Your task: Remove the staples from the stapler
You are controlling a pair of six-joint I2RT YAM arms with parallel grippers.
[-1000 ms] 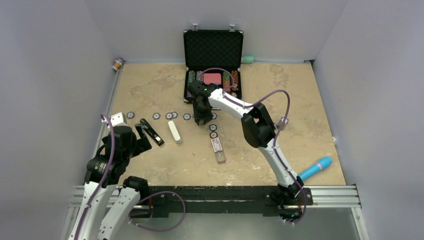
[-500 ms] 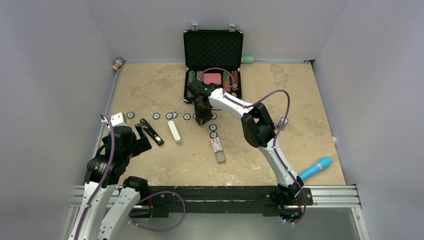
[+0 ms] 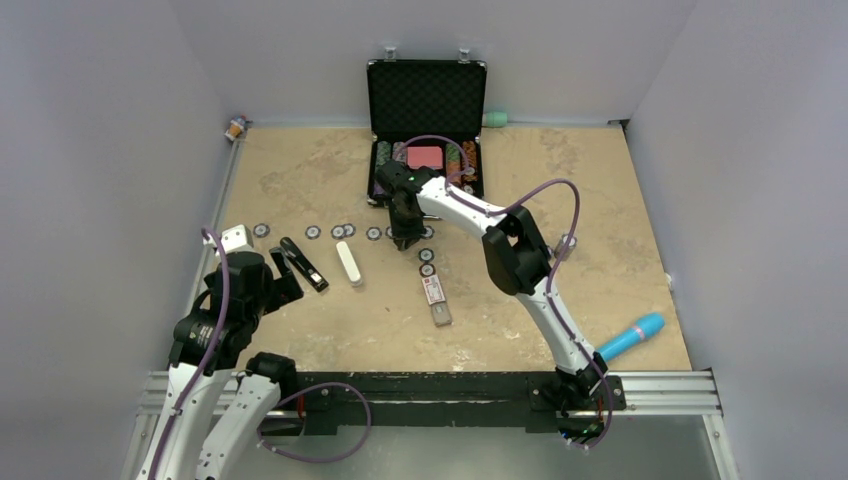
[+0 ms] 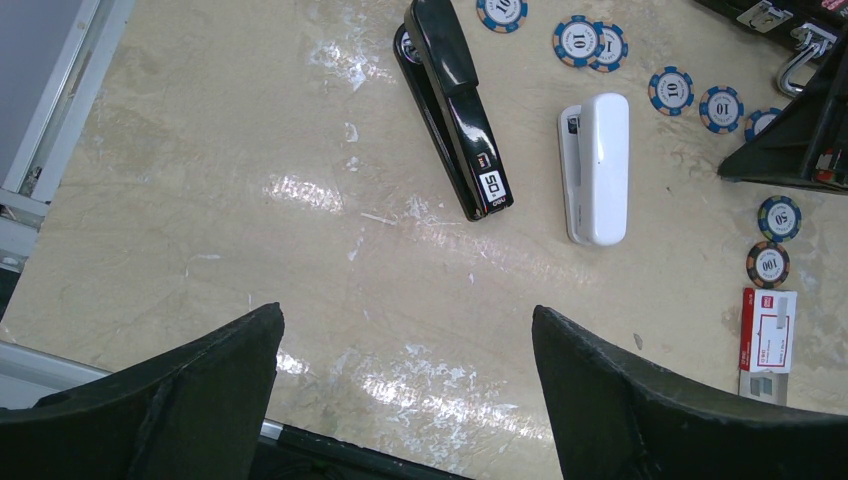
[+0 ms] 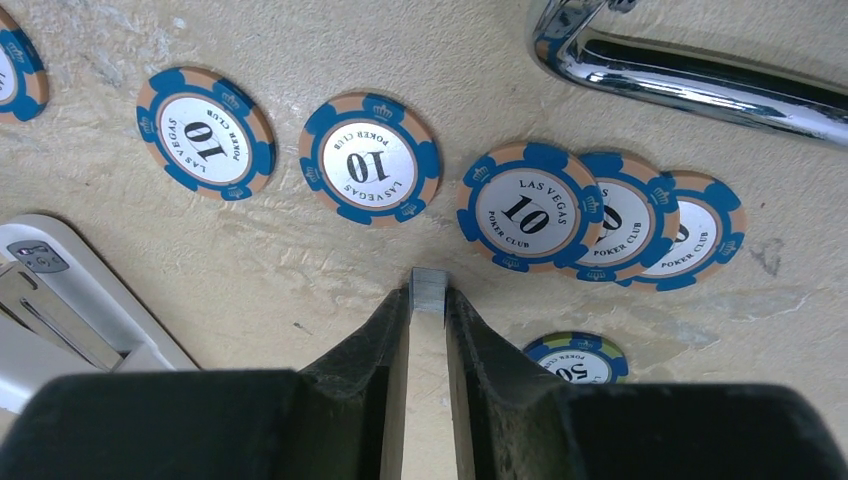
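Note:
The black stapler (image 3: pixel 303 264) lies on the table at the left; in the left wrist view (image 4: pixel 455 105) it looks closed. My left gripper (image 4: pixel 405 315) is open and empty, near of the stapler and apart from it. My right gripper (image 5: pixel 428 300) is shut on a small silvery-grey strip of staples (image 5: pixel 428 288), held at the fingertips just over the table among poker chips. In the top view the right gripper (image 3: pixel 405 240) points down near the case's front.
A white oblong block (image 4: pixel 597 165) lies right of the stapler. A clear staple box with a red-white label (image 3: pixel 434 291) lies mid-table. Several poker chips (image 5: pixel 368 165) lie in a row. An open black case (image 3: pixel 427 100) stands behind; its chrome handle (image 5: pixel 690 75) is close. A blue-pink cylinder (image 3: pixel 632 337) lies at the right.
The right wrist has stayed in place, its gripper closing further. The left arm has not moved.

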